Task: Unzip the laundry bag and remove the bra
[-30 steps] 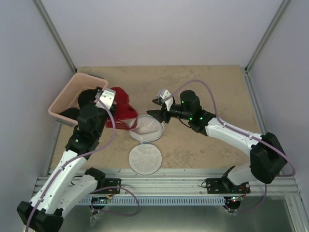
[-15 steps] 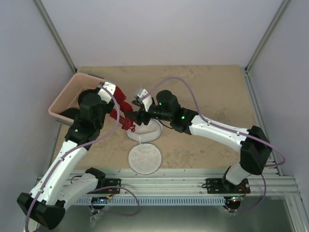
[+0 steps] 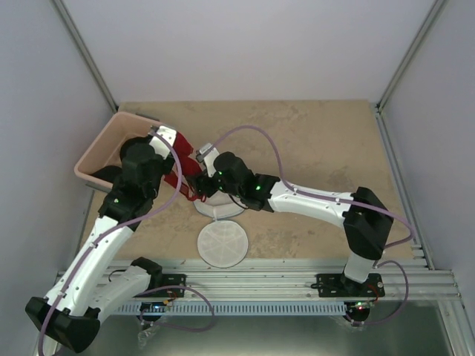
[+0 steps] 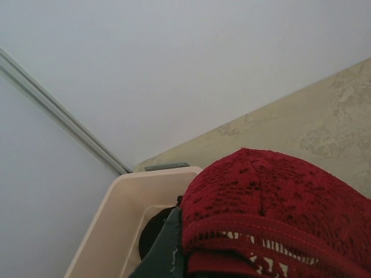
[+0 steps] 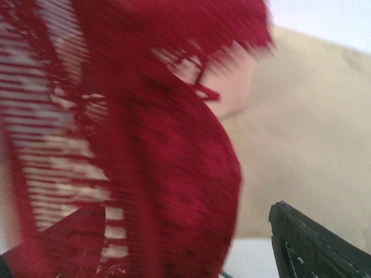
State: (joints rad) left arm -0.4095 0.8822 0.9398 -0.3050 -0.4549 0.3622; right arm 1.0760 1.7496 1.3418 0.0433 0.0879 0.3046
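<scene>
Bra [image 3: 175, 178] hanging by laundry bag [image 3: 226, 206], clamped in left gripper [image 3: 182, 157]; right gripper [image 3: 200, 175] newly swung in, fingers spread wide around the fabric. Looks almost removed.

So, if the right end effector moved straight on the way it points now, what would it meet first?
Most likely the bra: red lace fills the right wrist view just ahead of the open right end effector. The picture is blurred, so whether they already touch is unclear.
</scene>
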